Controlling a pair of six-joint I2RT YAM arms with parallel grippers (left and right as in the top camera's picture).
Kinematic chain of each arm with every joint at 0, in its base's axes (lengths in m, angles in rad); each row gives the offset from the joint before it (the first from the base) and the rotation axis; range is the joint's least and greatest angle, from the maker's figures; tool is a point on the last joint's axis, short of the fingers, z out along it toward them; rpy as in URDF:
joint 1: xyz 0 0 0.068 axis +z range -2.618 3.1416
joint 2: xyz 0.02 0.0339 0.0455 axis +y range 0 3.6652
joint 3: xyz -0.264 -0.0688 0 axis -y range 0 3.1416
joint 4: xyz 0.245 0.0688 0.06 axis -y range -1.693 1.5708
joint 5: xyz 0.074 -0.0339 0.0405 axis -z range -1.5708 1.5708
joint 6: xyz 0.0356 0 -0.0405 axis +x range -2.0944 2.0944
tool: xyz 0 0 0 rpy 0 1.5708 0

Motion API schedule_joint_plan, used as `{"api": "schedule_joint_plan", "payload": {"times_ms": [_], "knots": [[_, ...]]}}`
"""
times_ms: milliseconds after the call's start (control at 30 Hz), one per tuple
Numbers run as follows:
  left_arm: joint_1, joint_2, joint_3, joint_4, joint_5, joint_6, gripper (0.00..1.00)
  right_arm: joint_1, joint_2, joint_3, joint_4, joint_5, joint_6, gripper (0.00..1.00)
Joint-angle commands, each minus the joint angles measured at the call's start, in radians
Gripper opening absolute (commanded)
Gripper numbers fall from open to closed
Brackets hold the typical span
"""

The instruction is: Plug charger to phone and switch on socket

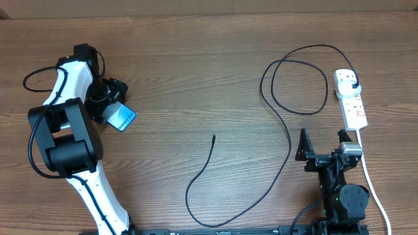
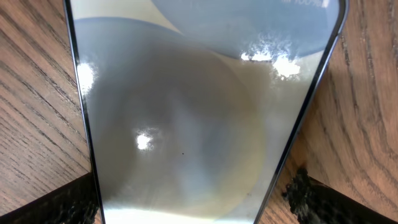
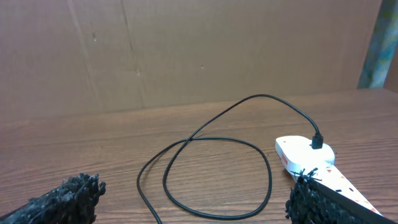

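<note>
My left gripper [image 1: 112, 109] looks open around the phone [image 1: 122, 118], though the wrist view is blurry. My right gripper [image 1: 324, 146] sits spread near the socket [image 1: 353, 109].

Your table [image 1: 196, 72] wood-grained brown, your charger [image 1: 289, 143] black, phone [image 1: 121, 118] screen pale blue, edged black, socket [image 1: 353, 108] white, red switches.

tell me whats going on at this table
The left gripper is open around the phone on the left. The charger is plugged into the socket on the right, but its connector tip lies loose in the middle, not yet in the phone. The right gripper sits open near the socket, holding nothing.
</note>
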Motion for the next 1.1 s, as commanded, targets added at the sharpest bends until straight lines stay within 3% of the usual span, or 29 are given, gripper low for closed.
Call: {"api": "schedule_joint_plan", "payload": {"times_ms": [0,433,1067], "knots": [[-0.007,0.07,-0.018,0.035,0.027,0.002,1.0,0.006,-0.012,-0.011,0.006,-0.004,-0.003,1.0],[-0.007,0.07,-0.018,0.036,0.026,0.003,0.99,0.006,-0.012,-0.011,0.006,-0.004,-0.004,1.0],[-0.007,0.07,-0.018,0.036,0.026,0.018,0.89,0.006,-0.012,-0.011,0.006,-0.004,-0.003,1.0]]}}
